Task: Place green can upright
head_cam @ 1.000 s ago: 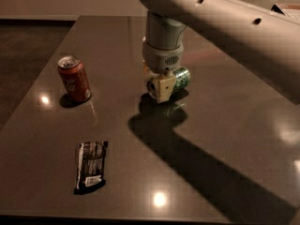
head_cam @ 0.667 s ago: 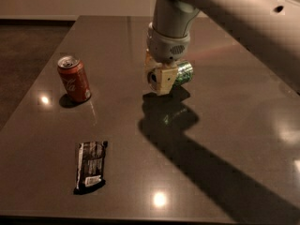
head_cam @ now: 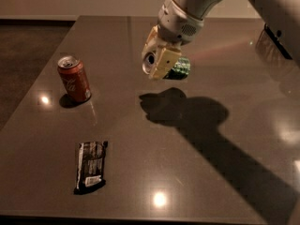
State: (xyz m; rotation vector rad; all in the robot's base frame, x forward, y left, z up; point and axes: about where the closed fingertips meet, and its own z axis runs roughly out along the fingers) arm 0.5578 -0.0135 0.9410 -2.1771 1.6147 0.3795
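- The claw (head_cam: 161, 60) is clenched on the green can (head_cam: 181, 68) — the can lies sideways in its grip, above the table (head_cam: 225, 172).
- A red can (head_cam: 74, 78) stands upright well left of the claw.
- A snack bar (head_cam: 90, 166) lies flat, left of the claw and nearer the camera.

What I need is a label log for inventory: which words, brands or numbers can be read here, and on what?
Nothing can be quoted as it reads.
Red can: white script on its side, too blurred to read.
Black wrapper: pale print, too small to read.
Green can, held sideways above the table by the gripper: pale markings, unreadable.
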